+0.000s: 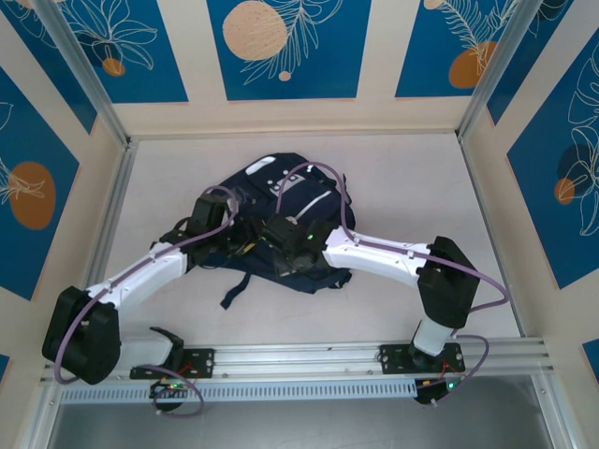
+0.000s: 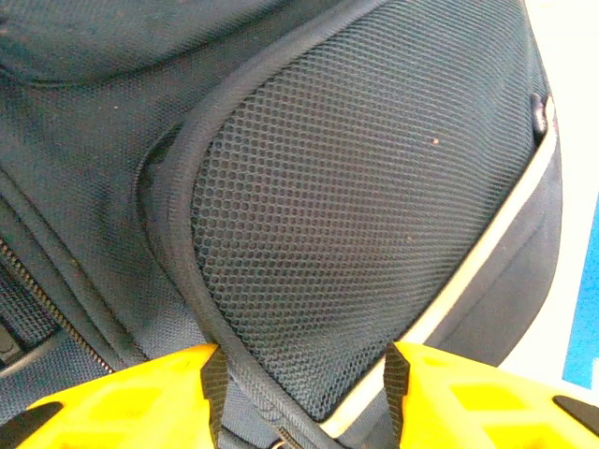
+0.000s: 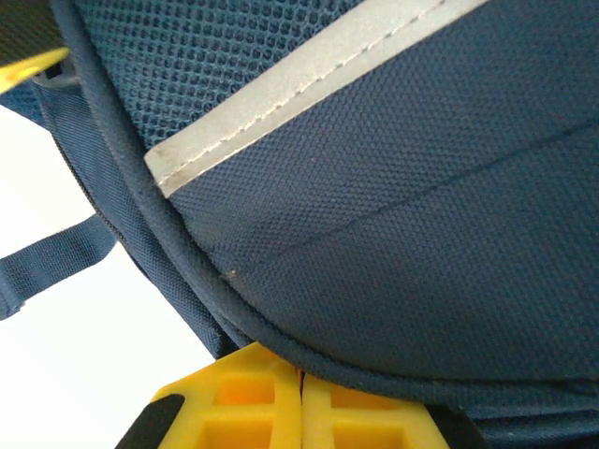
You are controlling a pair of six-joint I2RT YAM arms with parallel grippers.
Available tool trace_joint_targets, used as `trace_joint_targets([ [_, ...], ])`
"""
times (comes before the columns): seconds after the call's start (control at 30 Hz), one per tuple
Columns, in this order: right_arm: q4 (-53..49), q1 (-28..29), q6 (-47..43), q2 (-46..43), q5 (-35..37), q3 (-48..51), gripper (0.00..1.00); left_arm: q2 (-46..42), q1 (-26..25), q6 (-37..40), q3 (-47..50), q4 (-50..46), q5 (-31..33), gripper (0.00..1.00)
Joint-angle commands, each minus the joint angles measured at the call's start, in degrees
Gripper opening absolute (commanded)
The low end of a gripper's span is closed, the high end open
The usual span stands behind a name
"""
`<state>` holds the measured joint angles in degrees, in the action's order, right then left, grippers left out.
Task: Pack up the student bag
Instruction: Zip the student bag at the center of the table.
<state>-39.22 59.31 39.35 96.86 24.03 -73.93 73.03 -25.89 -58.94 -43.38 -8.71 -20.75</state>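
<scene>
rising from the rail [image 1: 309, 355] at the near edge, the left arm [image 1: 140, 276] leans up and to the right and the right arm [image 1: 374, 254] bends at its elbow and reaches left, so both wrists meet low over the student bag [image 1: 248, 192]. the left gripper [image 2: 299, 374] has its yellow fingers [image 2: 140, 398] standing partly apart, with the bound edge of the bag's mesh pocket [image 2: 356, 215] between them. the right gripper [image 3: 301, 383] has its jaws pressed together right at the bag's piped seam, below a reflective stripe [image 3: 299, 89]; whether cloth is caught there i cannot tell. the bag lies flat at the middle of the table [image 1: 402, 187], a strap [image 3: 47, 262] trailing from its near side.
</scene>
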Motion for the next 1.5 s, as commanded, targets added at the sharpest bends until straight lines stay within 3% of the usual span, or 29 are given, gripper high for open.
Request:
trace_joint_targets([
  [0.0,-0.54,0.29,-0.25,-2.87,0.81,-1.89,0.00,1.19,-0.39,-2.50,0.66,2.73,2.37,0.46],
  [0.23,-0.85,-0.15,-0.24,-5.17,0.36,-0.13,0.00,2.77,-0.39,-4.70,0.48,1.00,5.46,0.45],
  [0.4,-0.89,-0.25,-0.33,-5.10,0.30,-0.21,0.00,4.30,-0.39,-4.50,0.02,1.84,5.57,0.31],
  [0.53,-2.48,-0.09,-1.05,-6.05,3.80,0.42,0.00,5.01,-0.30,-3.21,-1.14,-0.50,8.62,0.07],
  [0.6,-3.01,0.10,-2.35,-7.47,7.66,2.03,0.00,5.22,-0.21,-2.35,-1.44,-1.62,9.98,0.00],
  [0.8,-5.44,-3.32,-7.18,-11.58,15.63,7.25,0.00,5.28,0.06,0.87,-2.83,-5.43,12.41,0.00],
  [0.97,-2.43,-9.99,-9.88,-14.19,11.13,9.62,0.00,5.14,0.57,2.50,-3.64,-6.94,12.36,0.00],
  [1.17,1.82,-11.48,-14.03,-12.00,-5.24,7.39,0.00,5.22,1.84,6.38,-6.98,-12.33,13.92,0.00],
  [1.2,2.58,-11.01,-14.21,-11.27,-8.25,6.96,0.00,4.92,2.34,7.09,-7.55,-13.81,14.69,0.00],
  [1.27,4.21,-10.00,-14.09,-9.71,-13.37,5.96,0.00,3.64,3.85,8.48,-8.19,-16.02,14.51,0.23],
  [1.33,5.83,-8.71,-13.63,-7.74,-17.85,4.28,0.00,0.97,5.24,9.70,-8.52,-18.02,14.13,0.38],
  [1.47,8.62,-6.39,-12.10,-2.83,-21.09,-0.32,0.00,-4.56,7.44,10.68,-8.35,-22.55,14.77,0.55],
])
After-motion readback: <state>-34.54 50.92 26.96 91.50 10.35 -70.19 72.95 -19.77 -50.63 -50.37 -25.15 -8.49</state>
